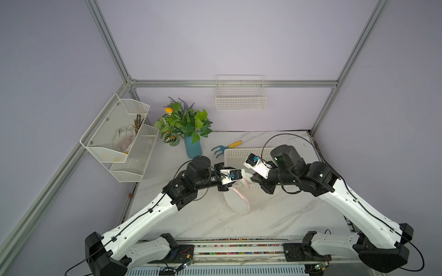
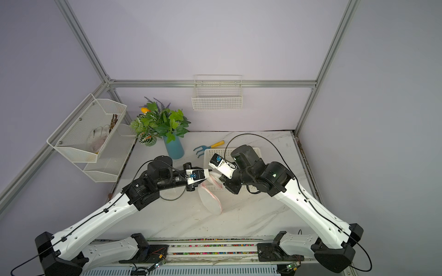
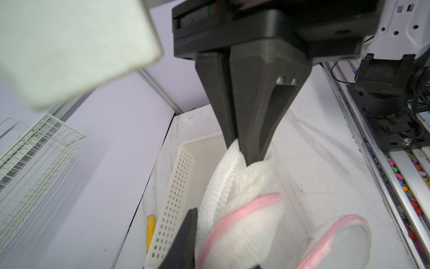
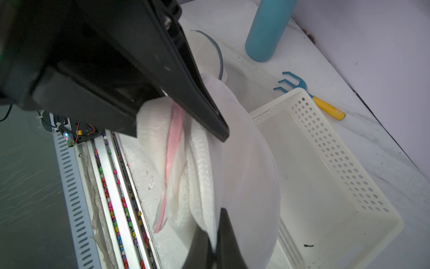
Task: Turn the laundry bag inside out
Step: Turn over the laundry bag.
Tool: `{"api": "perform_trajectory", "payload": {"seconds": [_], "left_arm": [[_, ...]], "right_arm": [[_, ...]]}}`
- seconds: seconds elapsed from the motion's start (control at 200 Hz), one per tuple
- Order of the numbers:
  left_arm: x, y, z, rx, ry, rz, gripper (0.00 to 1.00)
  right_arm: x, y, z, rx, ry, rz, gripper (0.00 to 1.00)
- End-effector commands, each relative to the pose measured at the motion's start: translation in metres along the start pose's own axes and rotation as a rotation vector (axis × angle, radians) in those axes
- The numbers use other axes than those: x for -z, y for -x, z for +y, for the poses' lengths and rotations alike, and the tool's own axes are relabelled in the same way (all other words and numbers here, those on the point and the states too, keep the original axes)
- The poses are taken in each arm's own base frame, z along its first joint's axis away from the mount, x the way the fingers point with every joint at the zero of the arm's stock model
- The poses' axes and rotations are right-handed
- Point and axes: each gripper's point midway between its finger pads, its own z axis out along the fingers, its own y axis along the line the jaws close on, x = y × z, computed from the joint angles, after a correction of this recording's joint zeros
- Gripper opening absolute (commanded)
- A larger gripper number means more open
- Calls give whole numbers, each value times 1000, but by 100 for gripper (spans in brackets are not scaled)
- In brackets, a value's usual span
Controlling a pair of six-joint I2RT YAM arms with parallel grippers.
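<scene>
The laundry bag [image 1: 236, 202] is white mesh with pink trim. It hangs between my two grippers above the marble table, in front of the white basket, and its lower end droops in the air above the tabletop [image 2: 211, 200]. My right gripper [image 4: 215, 246] is shut on a bunched fold of the mesh; in the left wrist view its black fingers [image 3: 246, 130] pinch the bag's top. My left gripper [image 3: 223, 240] is closed around the pink-edged part of the bag [image 3: 242, 223], right beside the right gripper [image 1: 250, 178]. In the right wrist view the left gripper [image 4: 181, 125] clamps the fold with the pink strip [image 4: 173, 139].
A white perforated basket [image 1: 239, 153] lies just behind the grippers, with a blue hand rake [image 1: 226, 148] and a blue vase of plants [image 1: 192, 148] beyond it. Another white mesh piece with bluish trim [image 4: 207, 53] lies under the left arm. Wire shelves [image 1: 119, 136] hang on the left wall.
</scene>
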Motion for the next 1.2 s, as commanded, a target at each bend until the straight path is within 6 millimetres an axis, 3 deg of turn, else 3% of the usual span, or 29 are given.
{"api": "perform_trajectory", "payload": {"seconds": [0.0, 0.105, 0.19, 0.28, 0.4, 0.425, 0.631, 0.761, 0.921, 0.941, 1.196], "left_arm": [[2, -1, -5, 68, 1, -16, 17], [4, -2, -2, 108, 28, -18, 10], [7, -4, 2, 152, 64, -17, 1], [10, -7, 8, 215, 116, -17, 0], [16, -9, 16, 310, 179, -23, 0], [18, -9, 18, 330, 193, -25, 0], [32, 1, 38, 527, 306, -113, 0], [39, 12, 44, 627, 319, -191, 0], [43, 22, 47, 688, 315, -246, 0], [43, 23, 48, 695, 314, -251, 0], [45, 31, 47, 697, 286, -269, 0]], "right_arm": [[17, 46, -14, -27, -81, -222, 7], [21, 51, -17, -76, -101, -277, 26], [33, 59, -23, -127, -136, -357, 47], [50, 62, -29, -158, -187, -442, 59], [66, 52, -36, -183, -258, -514, 64], [70, 50, -36, -186, -266, -532, 69], [51, 17, -12, -144, -169, -618, 68], [36, 10, -1, -120, -119, -716, 67], [18, 17, -2, -99, -125, -767, 67], [15, 18, -3, -96, -132, -768, 62], [6, 30, -19, -86, -220, -824, 51]]}}
